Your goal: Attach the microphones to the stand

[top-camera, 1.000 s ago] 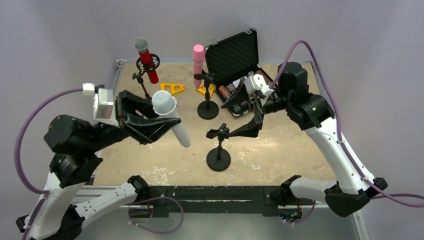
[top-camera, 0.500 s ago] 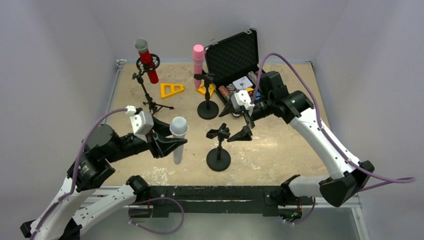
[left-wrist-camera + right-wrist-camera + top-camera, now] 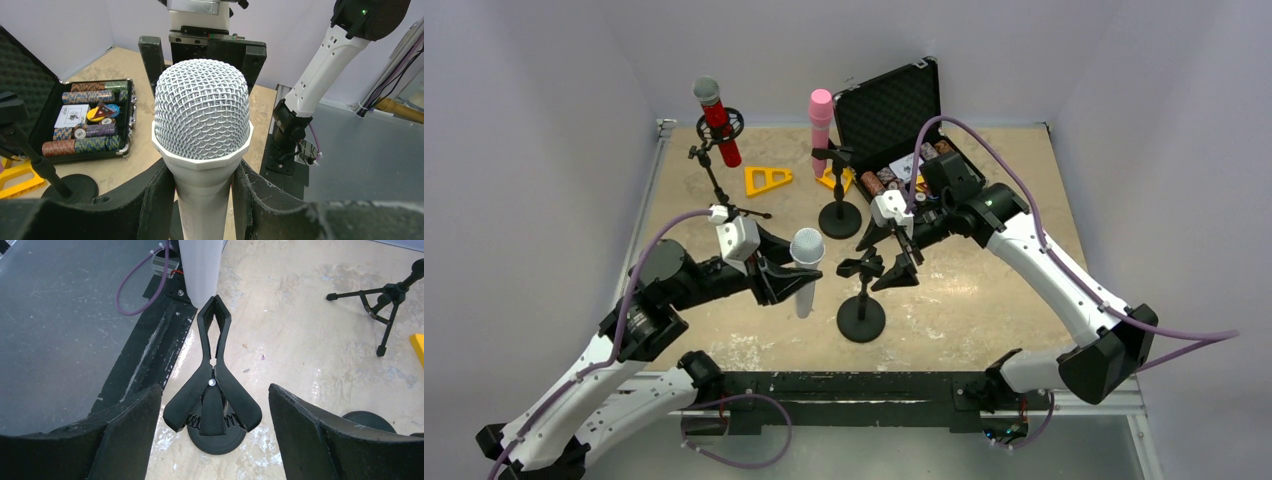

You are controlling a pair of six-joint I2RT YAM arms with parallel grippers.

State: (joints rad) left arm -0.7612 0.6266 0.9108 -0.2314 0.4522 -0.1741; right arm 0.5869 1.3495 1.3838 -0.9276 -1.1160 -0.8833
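Right wrist view: the right tool stands open, jaws either side of the rear levers of the spring clip, not touching them. Left tool grips the white microphone upright by its body, just beyond the clip mouth. To do this well, I judge, squeeze both levers squarely so the mouth gapes, then seat the handle fully before letting go. Behind, the open case holds rows of poker chips and a card

A white microphone with silver mesh head; red microphone, silver head; all-pink microphone; black stand; mottled beige surface
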